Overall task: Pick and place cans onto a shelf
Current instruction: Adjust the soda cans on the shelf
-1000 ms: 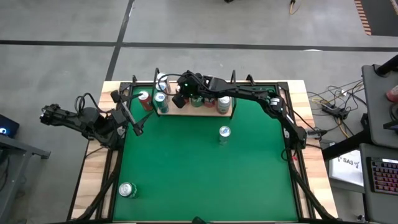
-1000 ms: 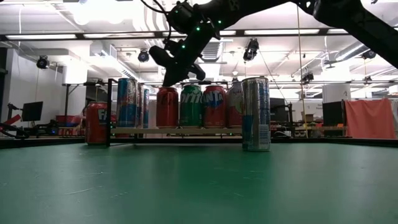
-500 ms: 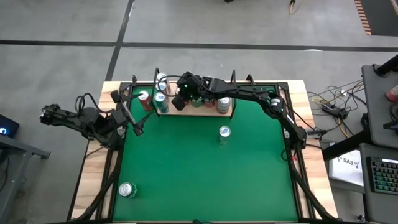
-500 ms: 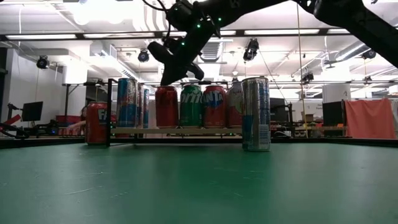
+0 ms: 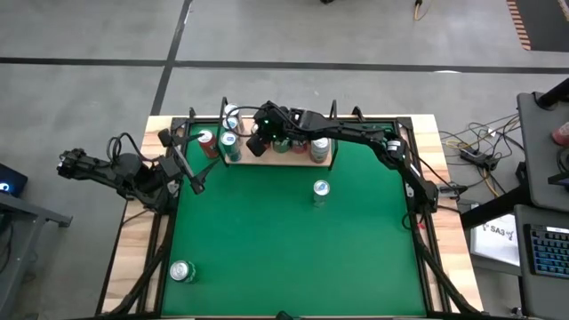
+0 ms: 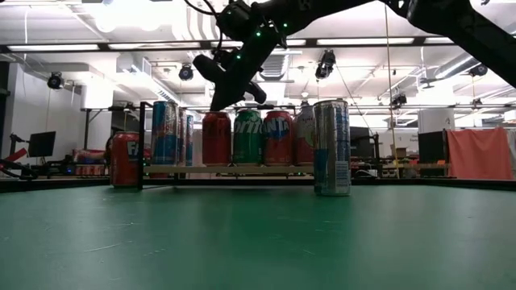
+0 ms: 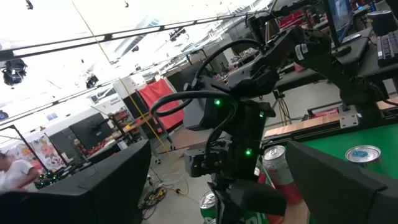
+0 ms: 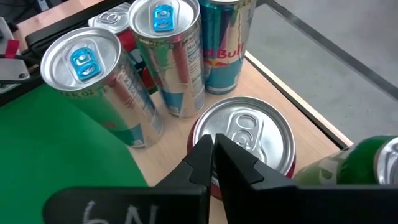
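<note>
You see two black jointed arms with looping black cables; the right arm (image 5: 356,135) carries green indicator lights.

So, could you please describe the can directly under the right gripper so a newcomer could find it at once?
Start at the shelf, the light-wood board at the green table's far edge. In its row of cans, find the red can beneath the shut right gripper. Its neighbours differ: a green can on one side, taller slim silver-blue cans on the other.
</note>
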You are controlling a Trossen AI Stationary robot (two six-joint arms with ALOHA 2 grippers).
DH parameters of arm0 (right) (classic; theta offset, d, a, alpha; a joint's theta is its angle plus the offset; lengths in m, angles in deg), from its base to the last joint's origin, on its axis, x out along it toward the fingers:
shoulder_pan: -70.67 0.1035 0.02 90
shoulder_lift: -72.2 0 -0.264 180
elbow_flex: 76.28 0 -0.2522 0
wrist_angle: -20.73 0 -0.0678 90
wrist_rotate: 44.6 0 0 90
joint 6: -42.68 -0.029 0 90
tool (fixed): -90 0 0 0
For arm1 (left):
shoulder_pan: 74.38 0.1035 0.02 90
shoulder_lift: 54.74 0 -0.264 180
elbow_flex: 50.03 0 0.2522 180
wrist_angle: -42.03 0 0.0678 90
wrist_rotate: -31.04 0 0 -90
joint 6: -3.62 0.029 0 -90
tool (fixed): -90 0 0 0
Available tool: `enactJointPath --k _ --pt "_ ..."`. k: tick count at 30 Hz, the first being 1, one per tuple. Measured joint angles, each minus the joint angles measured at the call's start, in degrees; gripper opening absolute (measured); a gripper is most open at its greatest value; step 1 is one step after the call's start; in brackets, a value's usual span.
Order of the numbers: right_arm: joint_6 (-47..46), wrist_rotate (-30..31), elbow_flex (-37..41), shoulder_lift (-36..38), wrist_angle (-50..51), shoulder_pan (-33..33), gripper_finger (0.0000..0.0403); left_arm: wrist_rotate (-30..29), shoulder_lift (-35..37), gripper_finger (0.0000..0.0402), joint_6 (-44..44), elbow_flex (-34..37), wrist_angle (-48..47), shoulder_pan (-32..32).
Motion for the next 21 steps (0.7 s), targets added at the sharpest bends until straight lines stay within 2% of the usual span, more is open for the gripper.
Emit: enactJointPath --k 21 --pt "2.1 -0.3 0.2 1.4 -0.5 -0.5 0.0013 0.0 0.0 0.0356 0.0 0.0 0.0 0.0"
